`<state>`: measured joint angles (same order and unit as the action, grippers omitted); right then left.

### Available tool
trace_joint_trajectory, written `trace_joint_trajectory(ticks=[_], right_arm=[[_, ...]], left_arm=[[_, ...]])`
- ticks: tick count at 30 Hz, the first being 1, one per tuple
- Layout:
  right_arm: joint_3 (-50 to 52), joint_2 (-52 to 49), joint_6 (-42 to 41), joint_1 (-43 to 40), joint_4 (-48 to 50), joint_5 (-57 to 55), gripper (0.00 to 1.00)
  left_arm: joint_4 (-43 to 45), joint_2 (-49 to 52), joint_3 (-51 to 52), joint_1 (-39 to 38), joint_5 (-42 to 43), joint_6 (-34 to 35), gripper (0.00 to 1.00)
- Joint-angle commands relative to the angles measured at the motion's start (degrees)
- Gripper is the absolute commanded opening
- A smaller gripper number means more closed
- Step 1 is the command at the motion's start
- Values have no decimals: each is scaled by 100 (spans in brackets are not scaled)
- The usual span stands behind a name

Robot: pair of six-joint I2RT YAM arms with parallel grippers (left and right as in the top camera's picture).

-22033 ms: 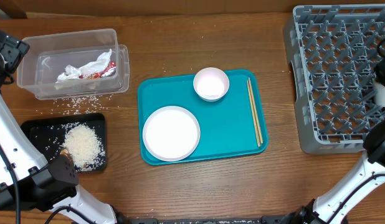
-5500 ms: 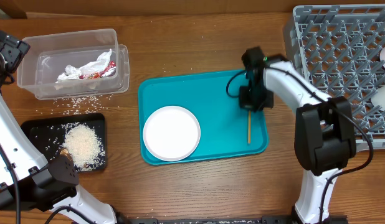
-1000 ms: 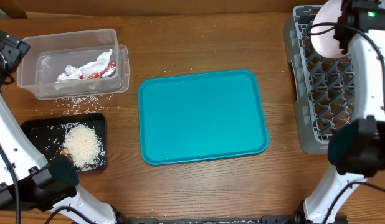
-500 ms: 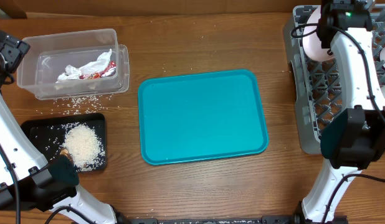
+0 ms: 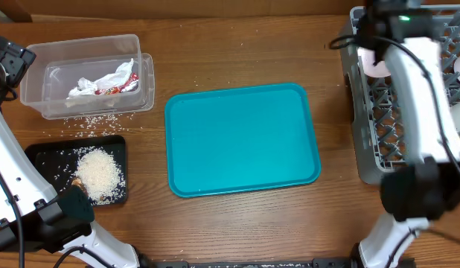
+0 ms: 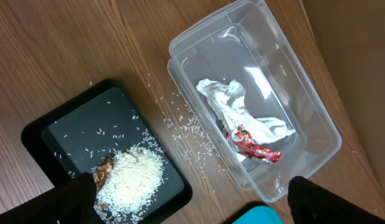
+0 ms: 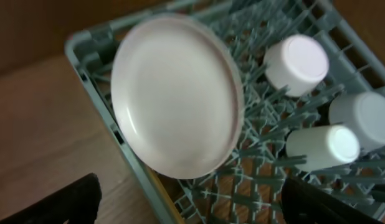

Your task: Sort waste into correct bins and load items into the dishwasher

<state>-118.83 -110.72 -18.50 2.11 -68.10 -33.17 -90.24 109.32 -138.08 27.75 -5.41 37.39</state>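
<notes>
Right pincer [image 7: 189, 190] spread wide, clear of white plate [image 7: 177, 93] leaning in dish rack [image 7: 93, 74]

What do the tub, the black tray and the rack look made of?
Tub: clear glossy plastic; the contents show through its walls. Black tray: probably plastic, smooth with a faint sheen. Rack: grey matte moulded plastic, judging by its lattice of pegs.
</notes>
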Motion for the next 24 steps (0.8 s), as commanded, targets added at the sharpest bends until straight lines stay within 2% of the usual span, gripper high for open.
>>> trace_joint_trajectory(ticks=[1,4,5,6,13,19,24], right_arm=[[-168,706,-199,-470,48,203,66],[-151,702,-299,-1115,63,737,22],[-120,669,-299,-1397,107,1191,10],[-118,625,-299,-1659,138,1641,4],[-118,-227,-271,-3165,531,4986,4],[-118,-1132,118,-3209,911,6452,4],[-118,-1373,380,-3067,1207,7272,4]], left_arm=[[9,9,-9,-42,-55,33,100],[9,9,-9,-42,-55,33,100],[9,9,-9,-42,-55,33,100],[9,9,-9,-42,-55,33,100],[9,9,-9,-42,-57,33,100],[9,9,-9,-42,-55,33,100],[9,9,-9,-42,-55,33,100]])
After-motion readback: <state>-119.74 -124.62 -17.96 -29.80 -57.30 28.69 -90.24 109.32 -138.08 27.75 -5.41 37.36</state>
